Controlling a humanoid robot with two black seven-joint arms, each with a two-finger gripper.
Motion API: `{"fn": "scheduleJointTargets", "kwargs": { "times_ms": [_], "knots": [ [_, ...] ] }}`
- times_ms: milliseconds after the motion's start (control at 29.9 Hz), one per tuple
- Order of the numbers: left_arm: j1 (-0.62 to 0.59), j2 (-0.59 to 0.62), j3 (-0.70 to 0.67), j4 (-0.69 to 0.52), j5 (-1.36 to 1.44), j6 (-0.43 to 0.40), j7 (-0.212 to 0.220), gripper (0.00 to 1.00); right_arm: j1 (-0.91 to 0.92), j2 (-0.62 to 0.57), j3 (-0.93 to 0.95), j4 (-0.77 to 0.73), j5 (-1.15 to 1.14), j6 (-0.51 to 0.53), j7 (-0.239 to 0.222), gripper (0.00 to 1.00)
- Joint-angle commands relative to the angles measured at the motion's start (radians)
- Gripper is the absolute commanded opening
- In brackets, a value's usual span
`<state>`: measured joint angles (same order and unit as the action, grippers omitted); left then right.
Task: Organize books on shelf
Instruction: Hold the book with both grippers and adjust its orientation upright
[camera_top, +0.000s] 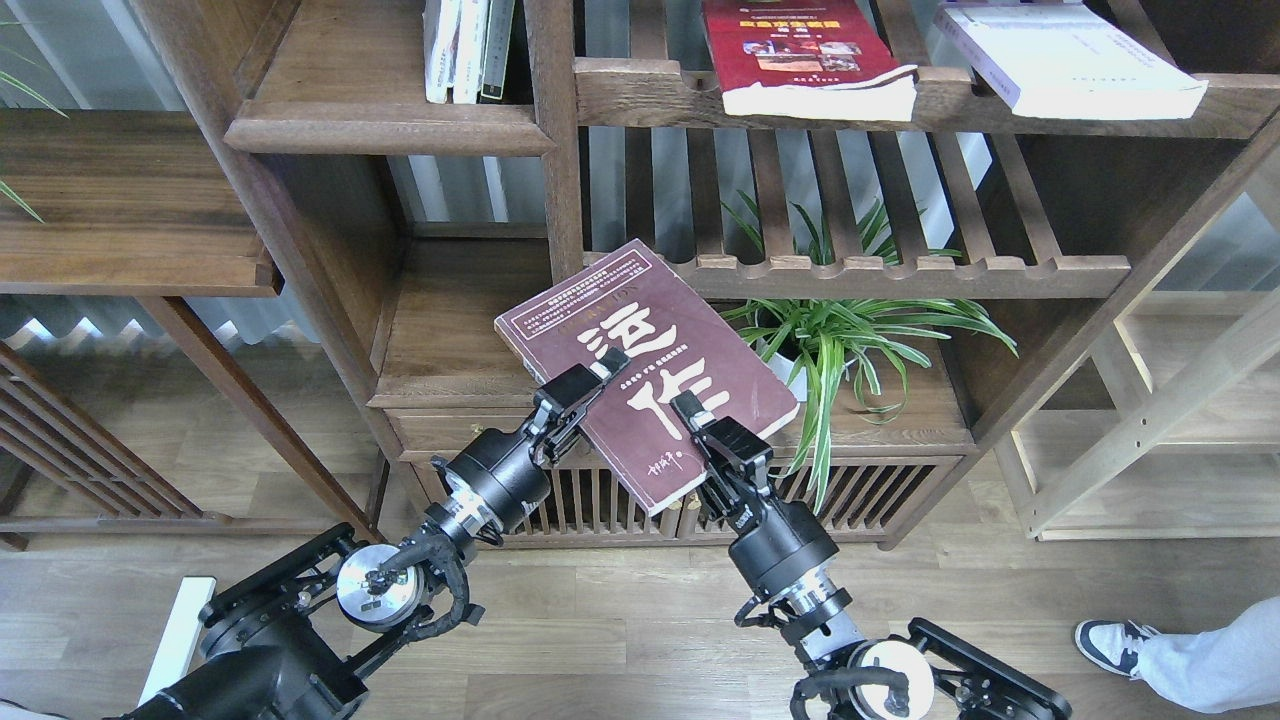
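Observation:
The dark maroon book (640, 340) with big white characters hangs tilted in front of the bookcase, its far corner at the slatted rack's rail. My left gripper (598, 368) is shut on its left edge and my right gripper (688, 410) is shut on its near edge, one finger of each lying on the cover. The red book (800, 50) and the white book (1070, 55) lie flat on the upper slatted rack. The solid shelf (390, 135) with a rounded front edge is at upper left.
A few upright books (465, 45) stand on that upper-left board. A lower solid board (440, 340) lies just left of the held book. A potted spider plant (830, 340) stands to the right, under the slatted rack (900, 270). A person's shoe (1110, 640) is at lower right.

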<state>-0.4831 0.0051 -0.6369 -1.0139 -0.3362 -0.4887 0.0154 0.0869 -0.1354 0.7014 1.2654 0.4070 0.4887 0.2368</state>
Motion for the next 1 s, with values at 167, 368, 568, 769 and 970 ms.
{"fn": "scheduleJointTargets", "kwargs": {
  "times_ms": [167, 368, 568, 769, 970],
  "knots": [
    [0.003, 0.001, 0.002, 0.000, 0.000, 0.000, -0.002, 0.04, -0.001, 0.000, -0.002, 0.000, -0.001, 0.000, -0.001, 0.05],
    [0.001, 0.001, 0.006, 0.001, 0.002, 0.000, 0.000, 0.03, 0.001, 0.000, 0.000, 0.000, -0.001, 0.000, -0.001, 0.05],
    [0.001, 0.001, 0.006, 0.002, 0.002, 0.000, 0.000, 0.03, -0.001, 0.000, 0.001, 0.000, -0.001, 0.000, -0.001, 0.21],
    [0.001, 0.001, 0.006, 0.002, 0.002, 0.000, 0.000, 0.03, -0.003, 0.005, 0.013, 0.000, -0.001, 0.000, -0.001, 0.56],
    [0.001, 0.003, 0.005, 0.002, 0.002, 0.000, -0.002, 0.03, -0.004, 0.023, 0.017, 0.000, 0.001, 0.000, -0.001, 0.73]
  ]
}}
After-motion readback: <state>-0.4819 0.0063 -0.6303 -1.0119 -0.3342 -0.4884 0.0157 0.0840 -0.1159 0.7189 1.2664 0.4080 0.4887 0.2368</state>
